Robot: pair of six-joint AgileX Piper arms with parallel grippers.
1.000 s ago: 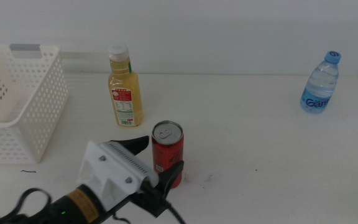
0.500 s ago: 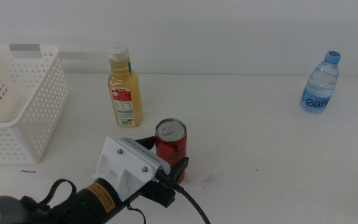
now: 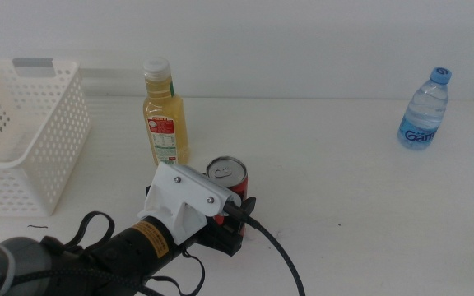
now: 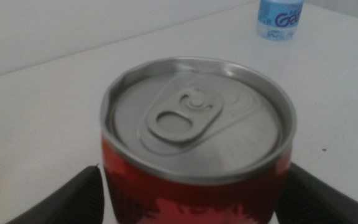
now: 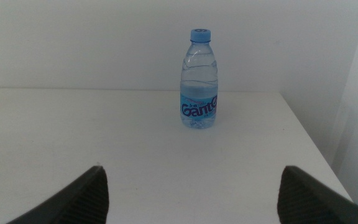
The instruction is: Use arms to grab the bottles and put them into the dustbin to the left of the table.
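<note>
My left gripper (image 3: 230,215) is sitting at the red can (image 3: 226,178) mid-table, jaws spread wide and flanking it, one on each side; I cannot tell whether they are touching the metal. In my left wrist view the can (image 4: 197,155) is filling the frame: silver top, pull tab, red wall, no writing readable from here

My right gripper (image 5: 191,214) is waiting with jaws wide apart and empty, looking at the water bottle (image 5: 199,81): blue cap, blue label reading something like "Ganten". That bottle (image 3: 425,109) is standing upright near the table's (image 3: 344,181) far right corner

The juice bottle (image 3: 165,117) is standing just behind the can: yellow, white cap, red-and-green label too small to read. The bin (image 3: 25,140) is sitting at the table's left, white, perforated, grey strip on its far rim
</note>
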